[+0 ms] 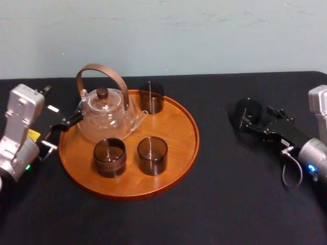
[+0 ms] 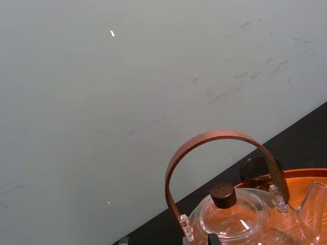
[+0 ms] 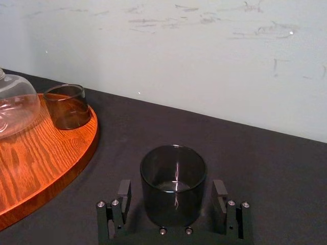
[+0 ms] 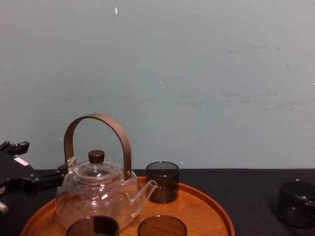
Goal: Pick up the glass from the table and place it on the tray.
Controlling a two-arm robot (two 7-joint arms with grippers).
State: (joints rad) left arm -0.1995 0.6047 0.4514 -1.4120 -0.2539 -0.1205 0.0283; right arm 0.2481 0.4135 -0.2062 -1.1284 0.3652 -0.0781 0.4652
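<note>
Your right gripper (image 3: 172, 192) sits wide apart around the dark glass (image 3: 173, 176) on the table (image 3: 255, 168), with a gap at each side. Well beyond it, the tray (image 3: 46, 153) holds a second glass (image 3: 66, 106) beside the teapot (image 3: 15, 104).

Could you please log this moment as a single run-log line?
phase: pre-grasp | right end effector: open, straddling glass on table, right of tray | left end effector: by teapot | on tray: teapot, three other glasses

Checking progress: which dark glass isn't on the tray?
The dark glass on the table right of the tray, between the open fingers of the right claw; the other three stand on it.
</note>
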